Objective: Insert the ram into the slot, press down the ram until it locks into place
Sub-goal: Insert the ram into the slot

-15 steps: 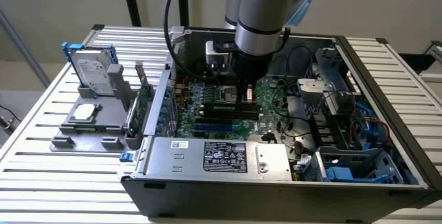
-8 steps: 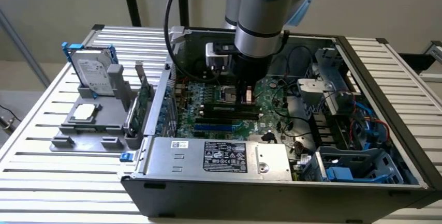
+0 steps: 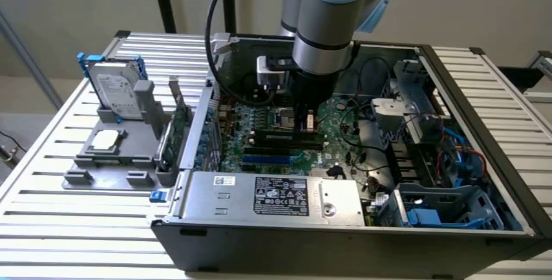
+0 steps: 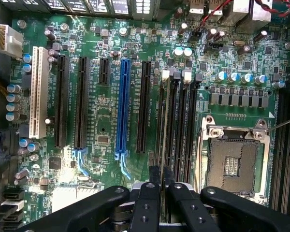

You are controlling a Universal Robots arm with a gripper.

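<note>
Above narrow black slot (image 4: 166, 92), gripper (image 4: 161, 176) pinches thin ram (image 4: 163, 142)

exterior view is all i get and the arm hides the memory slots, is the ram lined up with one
Observer: Yes. In the wrist view the ram shows edge-on, running along the slot farthest from the processor socket.
Operator: gripper on it
Observer: Yes, the gripper has its jaws close on either side of one end of the stick.
Operator: other memory slots taken
Observer: The neighbouring slots look empty. I cannot tell whether the stick is locked in.
</note>
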